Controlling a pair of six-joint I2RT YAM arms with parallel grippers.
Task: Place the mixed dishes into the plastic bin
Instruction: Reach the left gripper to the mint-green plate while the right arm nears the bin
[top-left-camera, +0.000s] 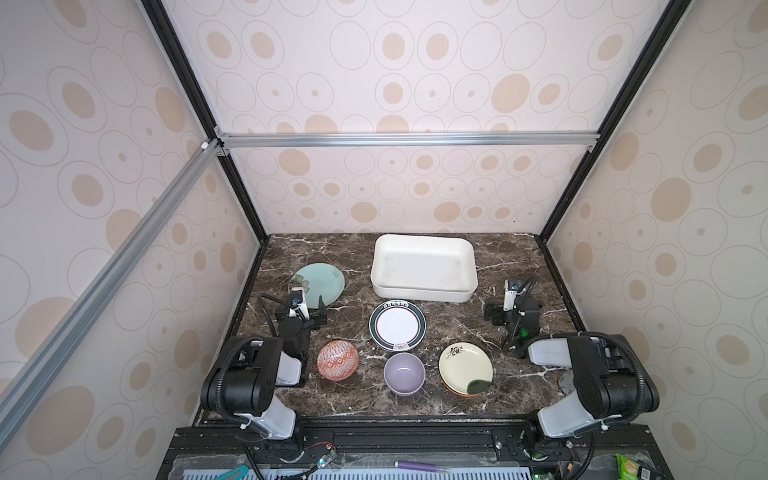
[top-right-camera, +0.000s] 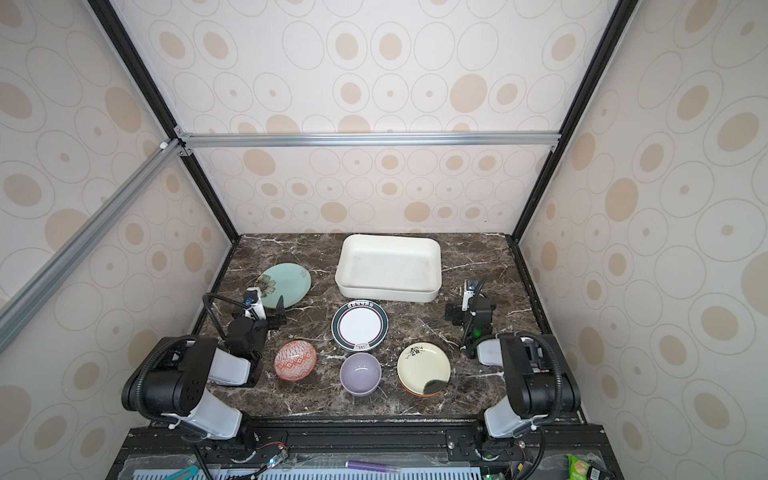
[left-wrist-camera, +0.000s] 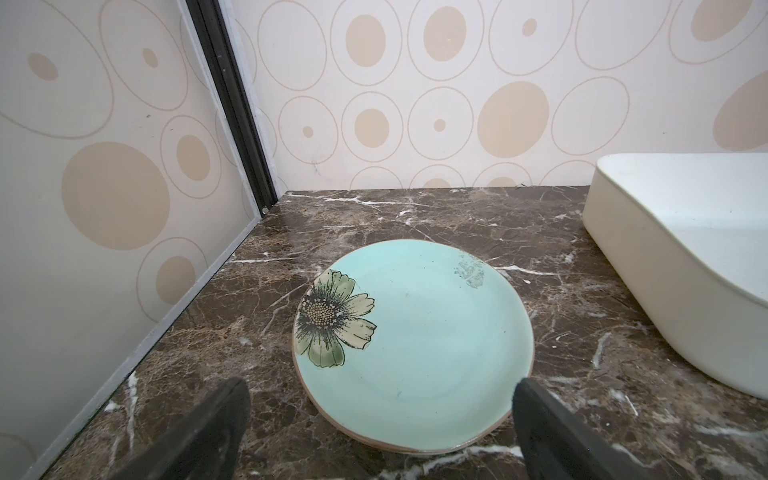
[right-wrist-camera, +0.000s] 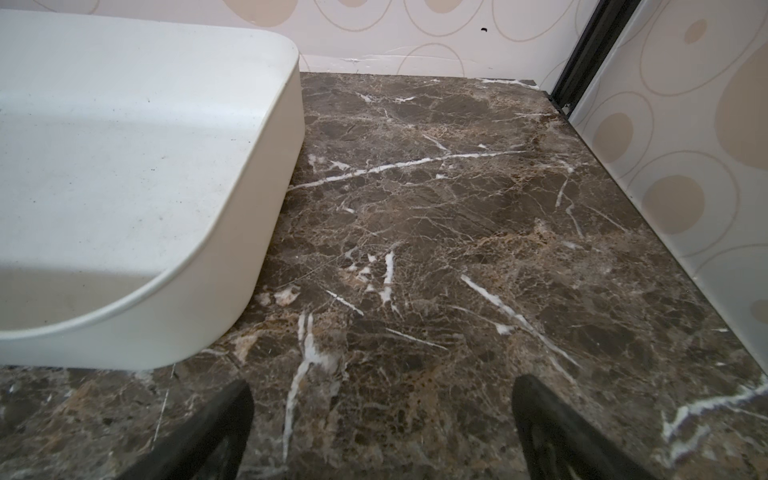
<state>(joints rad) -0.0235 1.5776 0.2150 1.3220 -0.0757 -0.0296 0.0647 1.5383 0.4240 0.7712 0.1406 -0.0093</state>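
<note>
Marble tabletop (top-left-camera: 509, 266), orange plate (top-left-camera: 456, 391) mostly hidden (under cream plate (top-left-camera: 465, 365))

The left arm (top-left-camera: 245, 374), black joints with white links, is folded low, its elbow at the back and its forearm reaching forward. The left gripper (left-wrist-camera: 380, 390), with two black fingers (left-wrist-camera: 216, 419), points forward and its jaws stand wide apart, holding nothing. The right arm (top-left-camera: 598, 374) is folded the same way. The right gripper (right-wrist-camera: 382, 395) also stands wide apart and grips nothing.
</note>
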